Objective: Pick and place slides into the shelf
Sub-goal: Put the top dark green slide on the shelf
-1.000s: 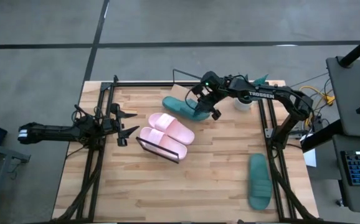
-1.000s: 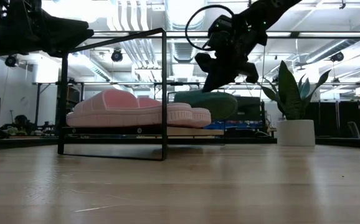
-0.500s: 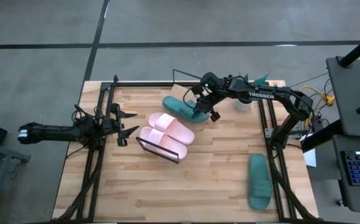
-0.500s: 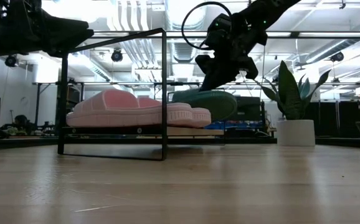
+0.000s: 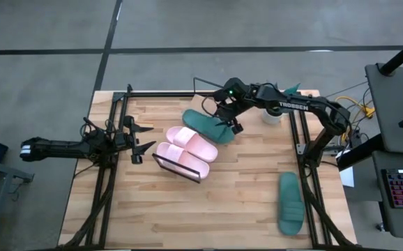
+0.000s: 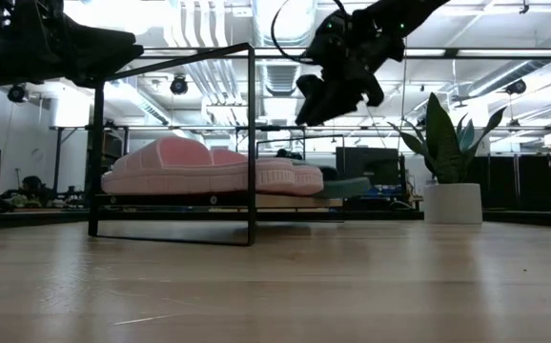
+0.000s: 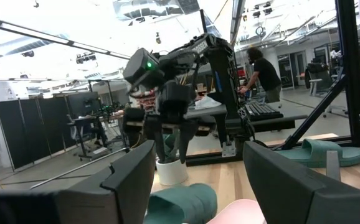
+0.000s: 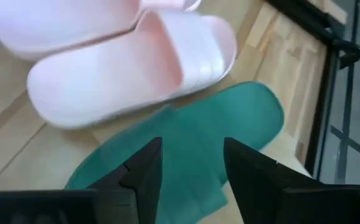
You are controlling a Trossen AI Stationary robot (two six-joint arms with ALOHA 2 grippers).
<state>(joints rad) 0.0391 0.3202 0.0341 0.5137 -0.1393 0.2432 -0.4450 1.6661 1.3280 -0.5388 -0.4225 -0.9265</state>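
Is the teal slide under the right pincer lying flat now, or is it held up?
Lying flat. The teal slide rests beside the pink slides, and the right pincer hangs open above it, clear of it.

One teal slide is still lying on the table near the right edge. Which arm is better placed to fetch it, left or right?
Probably the right. The loose teal slide lies on the right arm's side, and the right pincer is open above the shelf. The left pincer waits at the far left edge.
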